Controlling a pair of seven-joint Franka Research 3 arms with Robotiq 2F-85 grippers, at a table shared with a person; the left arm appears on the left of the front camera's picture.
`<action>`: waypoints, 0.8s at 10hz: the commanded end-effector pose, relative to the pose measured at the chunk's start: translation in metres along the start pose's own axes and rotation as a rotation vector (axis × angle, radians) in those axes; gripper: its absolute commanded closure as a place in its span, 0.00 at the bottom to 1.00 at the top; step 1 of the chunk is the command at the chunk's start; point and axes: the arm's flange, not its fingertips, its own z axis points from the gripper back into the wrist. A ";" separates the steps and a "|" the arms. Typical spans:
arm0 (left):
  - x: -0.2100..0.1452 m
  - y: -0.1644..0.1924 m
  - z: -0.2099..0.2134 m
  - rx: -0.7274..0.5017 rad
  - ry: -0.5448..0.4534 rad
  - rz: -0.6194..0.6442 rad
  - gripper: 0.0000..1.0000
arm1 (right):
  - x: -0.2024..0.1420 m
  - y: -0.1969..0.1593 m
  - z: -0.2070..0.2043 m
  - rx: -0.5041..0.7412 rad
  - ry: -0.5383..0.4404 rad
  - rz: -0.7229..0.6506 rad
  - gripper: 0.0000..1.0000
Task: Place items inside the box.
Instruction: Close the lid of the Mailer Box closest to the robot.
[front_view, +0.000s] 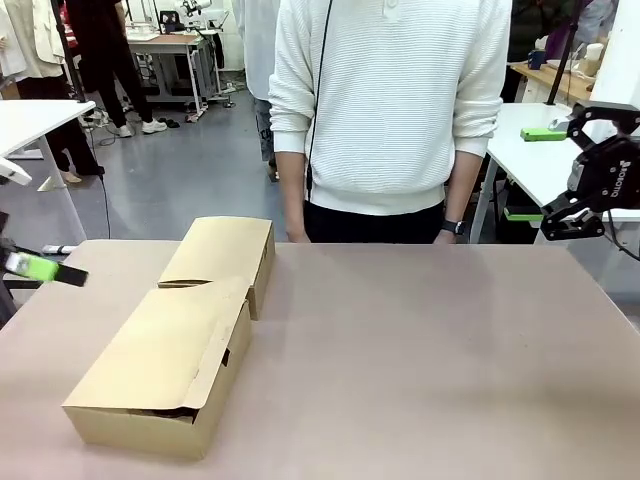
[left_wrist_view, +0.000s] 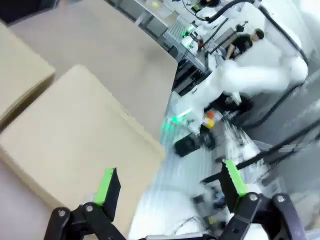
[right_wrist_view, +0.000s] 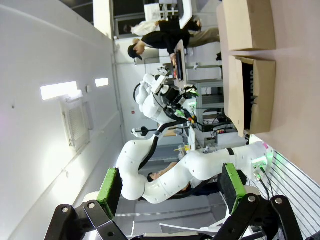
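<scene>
Both end effectors, left (left_wrist_view: 170, 187) and right (right_wrist_view: 170, 185), spread and holding nothing; box (front_view: 165, 365) flap looks closed, should lift first.

Front view faces across the table (front_view: 420, 350); both wrist views share its box (front_view: 165, 375).

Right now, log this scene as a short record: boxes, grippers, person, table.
near box: cardboard box, closed flap on top, lying on the table's left half
far box: second cardboard box, closed, directly behind the first
left gripper: open, holding nothing, at the table's left edge
right gripper: open, holding nothing, raised off the table's right side
person: standing at the far edge
table: brown top
</scene>
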 end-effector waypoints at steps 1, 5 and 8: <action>0.026 -0.011 0.011 -0.100 -0.165 0.480 0.00 | 0.000 0.004 -0.001 0.021 -0.003 0.005 0.00; 0.025 -0.002 0.022 -0.073 -0.096 0.479 0.00 | 0.000 0.004 -0.001 0.021 -0.003 0.005 0.00; 0.025 -0.002 0.022 -0.073 -0.096 0.479 0.00 | 0.000 0.004 -0.001 0.021 -0.003 0.005 0.00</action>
